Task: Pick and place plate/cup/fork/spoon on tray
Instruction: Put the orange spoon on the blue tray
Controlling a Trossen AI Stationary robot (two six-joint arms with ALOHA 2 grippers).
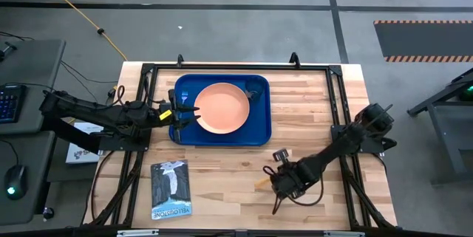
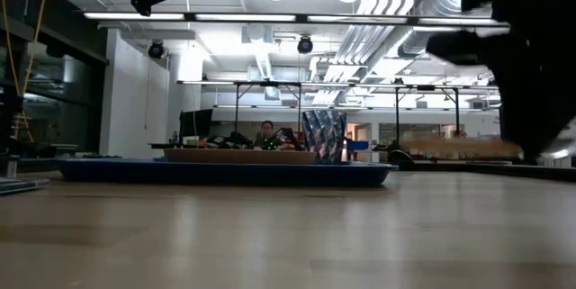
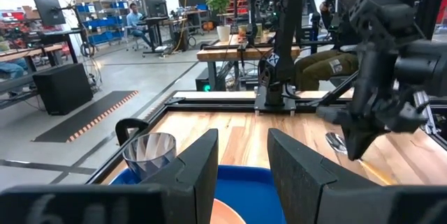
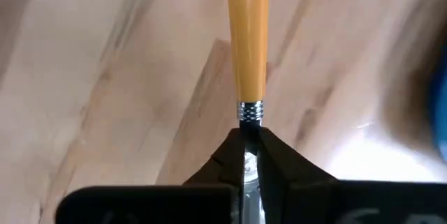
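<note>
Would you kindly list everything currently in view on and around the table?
tray: one, royal blue, far-middle part of table.
plate: one, peach-orange, on tray.
cup: one, dark see-through, tray's far corner.
spoon: one, yellow-orange handle, held above near part of table, just right of centre.
booklet: one, dark, near-left table.
left gripper: fingers apart, hanging at tray's left edge.
right gripper: fingers shut on spoon's neck.

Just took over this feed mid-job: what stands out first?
The peach plate sits on the blue tray at the table's far middle, with the cup in the tray's far right corner. Near the front right, the right gripper is shut on the spoon. The left gripper waits at the tray's left edge, open.
</note>
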